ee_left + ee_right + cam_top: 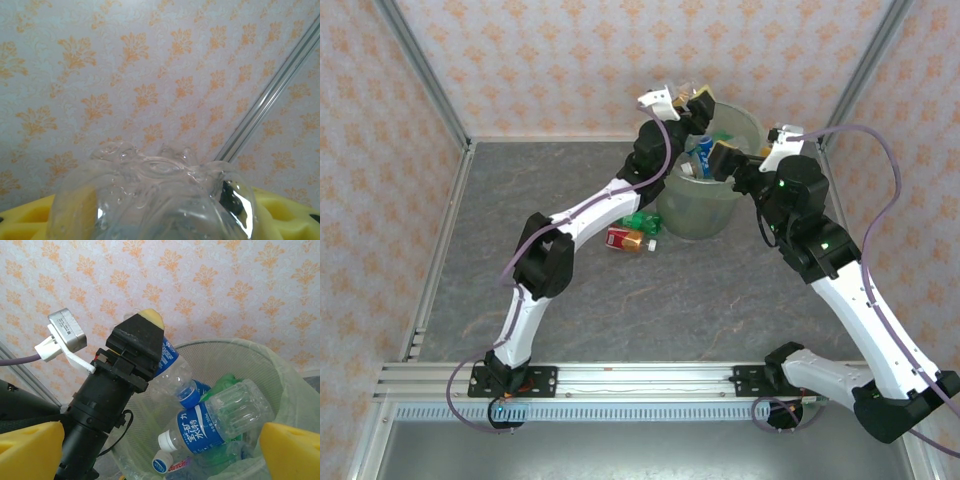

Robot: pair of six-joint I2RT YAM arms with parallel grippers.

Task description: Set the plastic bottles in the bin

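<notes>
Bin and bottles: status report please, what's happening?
Left gripper shut on clear bottle, above bin. Right gripper open, empty, at rim. Green bottle, red-labelled bottle on table. Nothing blocking drop.

your table (570, 310) is a dark grey, marbled top. the bin (705, 215) stands on it toward the far side. just left of the bin's foot you have two bottles lying on their sides: a green bottle (642, 222) closest to the bin, and a red-labelled bottle (625, 239) right beside it, slightly nearer you. well nearer than the bin, a metal rail (650, 378) runs along the table's near edge.
</notes>
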